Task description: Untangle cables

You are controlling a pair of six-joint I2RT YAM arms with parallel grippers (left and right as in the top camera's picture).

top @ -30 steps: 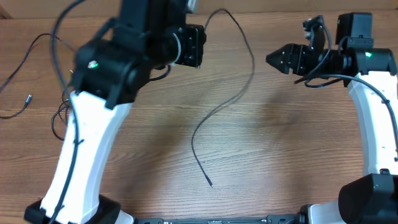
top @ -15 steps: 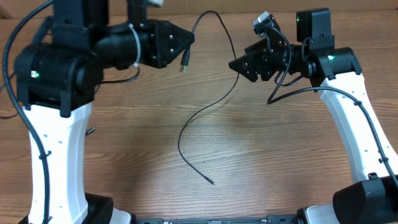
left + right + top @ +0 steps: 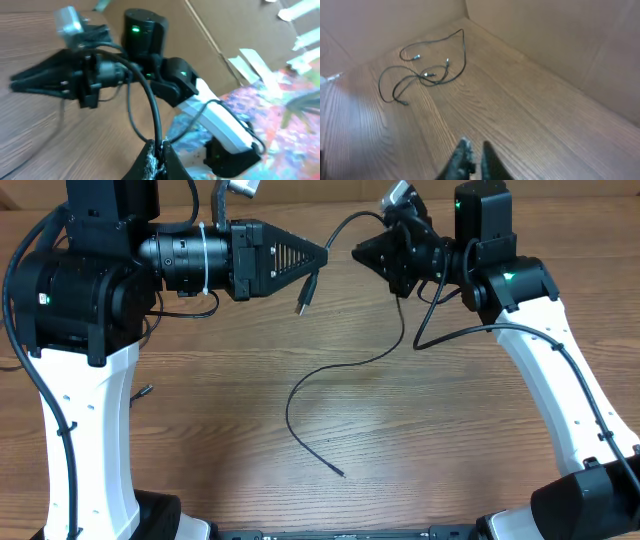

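Observation:
My left gripper (image 3: 322,252) hangs above the back middle of the table, shut on a thin black cable (image 3: 330,367) just behind its plug (image 3: 306,292), which dangles below the jaws. From there the cable arcs up to my right gripper (image 3: 357,252), drops, and curls across the table to a free end (image 3: 340,473). The left wrist view shows the cable (image 3: 154,107) pinched in the jaws (image 3: 159,150), with the right gripper (image 3: 15,82) facing it. The right gripper (image 3: 474,150) is shut; the cable runs between its fingers. More cables (image 3: 420,76) lie tangled on the table.
A small plug (image 3: 146,390) lies on the wood beside the left arm's white link. Brown cardboard walls (image 3: 545,30) border the table in the right wrist view. Both arm bases stand at the front edge.
Both grippers have swung toward each other at the back middle and now nearly meet tip to tip. The right gripper has closed. The cable's loop on the table has shifted left.

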